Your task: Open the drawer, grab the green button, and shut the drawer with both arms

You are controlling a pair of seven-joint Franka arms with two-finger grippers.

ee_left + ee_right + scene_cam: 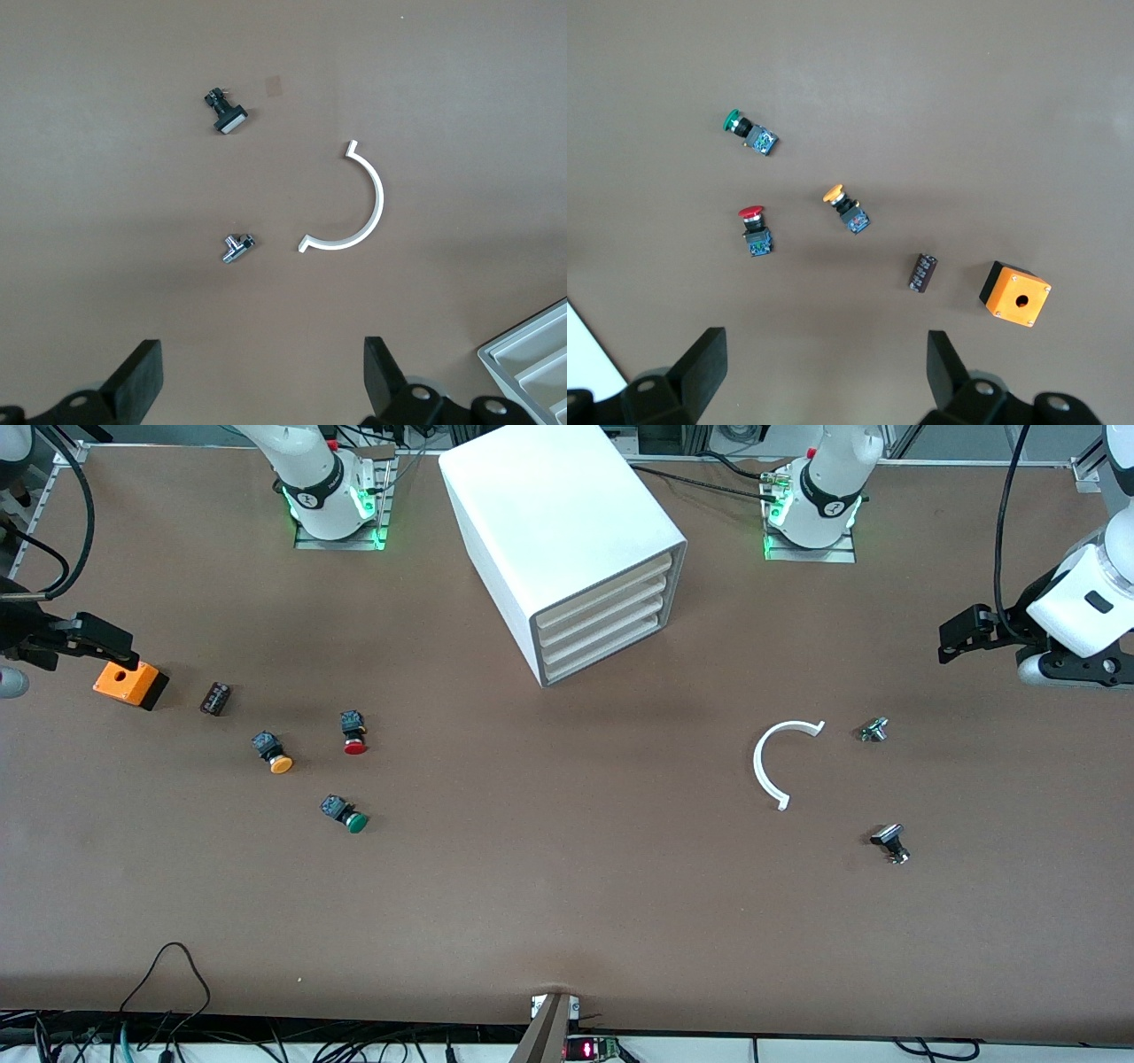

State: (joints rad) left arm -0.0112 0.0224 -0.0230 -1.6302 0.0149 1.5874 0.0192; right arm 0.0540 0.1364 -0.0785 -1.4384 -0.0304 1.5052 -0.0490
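Four stacked drawers sit shut in the big white box cabinet (567, 540), which stands on the brown tabletop (567, 903) between the two arm bases; the lowest white plastic drawer (607, 657), the one the task concerns, is fully closed.

The small push button with the round green cap and dark body (345, 815) lies on its side on the open tabletop toward the right arm's end, nearer the front camera than the red-capped button (353, 734) and the orange-capped button (273, 752). It is not in the drawer. An orange box with a round hole (129, 683) and a small dark block (215, 698) lie close by.

The left tool (961, 636) hangs over the left arm's end of the tabletop, fingers apart, holding nothing. Below it lie a white half-ring (780, 762), a chrome fitting (873, 730) and a black-headed part (890, 843). The right tool (97, 642) hangs high above the tabletop, fingers apart, empty.

Risks, as judged: no step appears begun. The sloped drawer front offers little purchase, so a finger may slip, or a pull may drag the unrestrained cabinet rather than open the drawer. The three buttons lie near one another; a poorly aimed grasp could take the wrong cap colour, and the lying button may roll.
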